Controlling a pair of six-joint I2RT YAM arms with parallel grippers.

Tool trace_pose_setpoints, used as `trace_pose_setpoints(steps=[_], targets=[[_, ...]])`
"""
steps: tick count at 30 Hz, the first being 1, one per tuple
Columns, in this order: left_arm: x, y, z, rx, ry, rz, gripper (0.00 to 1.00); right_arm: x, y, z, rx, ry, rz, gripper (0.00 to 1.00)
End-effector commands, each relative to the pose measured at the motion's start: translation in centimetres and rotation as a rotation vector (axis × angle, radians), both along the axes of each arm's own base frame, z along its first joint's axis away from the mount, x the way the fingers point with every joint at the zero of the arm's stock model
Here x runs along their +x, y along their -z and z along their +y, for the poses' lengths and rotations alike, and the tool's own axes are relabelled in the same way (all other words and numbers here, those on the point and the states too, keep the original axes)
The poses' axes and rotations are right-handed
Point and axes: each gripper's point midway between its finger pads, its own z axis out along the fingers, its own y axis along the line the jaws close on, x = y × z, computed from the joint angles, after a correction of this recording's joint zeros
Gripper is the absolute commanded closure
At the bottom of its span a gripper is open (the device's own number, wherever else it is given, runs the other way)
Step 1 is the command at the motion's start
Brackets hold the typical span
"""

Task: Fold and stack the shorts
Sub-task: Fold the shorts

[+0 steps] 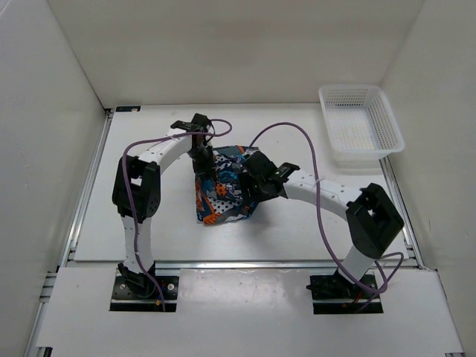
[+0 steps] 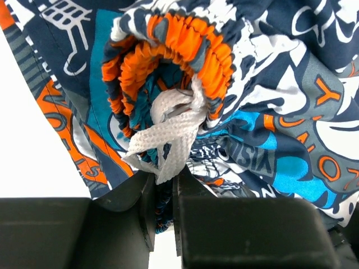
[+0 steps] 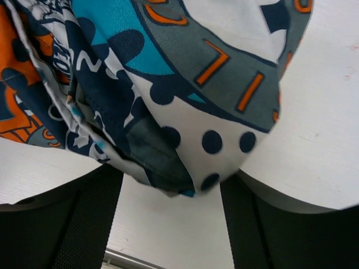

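Observation:
The patchwork shorts [image 1: 223, 195] lie bunched in the middle of the table, partly lifted between the two arms. My left gripper [image 1: 202, 160] is at their far left edge, shut on a fold of fabric just below the orange gathered waistband [image 2: 185, 39] and the white drawstring [image 2: 174, 134]; in the left wrist view the gripper [image 2: 162, 196] pinches the cloth. My right gripper [image 1: 251, 186] is at the shorts' right side. In the right wrist view the gripper [image 3: 171, 213] is open, with a dotted corner of the shorts [image 3: 219, 140] hanging between its fingers, not pinched.
A white plastic mesh basket [image 1: 361, 123] stands at the back right. White walls enclose the table on the left, back and right. The purple cables of both arms arc over the table near the shorts.

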Motion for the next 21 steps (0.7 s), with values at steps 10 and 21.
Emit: trace_pose_setpoints(steps=[10,21], targets=[[1.4,-5.1,-0.1,-0.035,-0.012,-0.104,0.90,3.2,1.9,-1.0,-0.092,0.263,-0.099,0.58],[2.6,-3.7,4.5,0.013,-0.082,-0.091,0.90,-0.4,3.6,-6.8,-0.165,0.425,-0.097,1.00]])
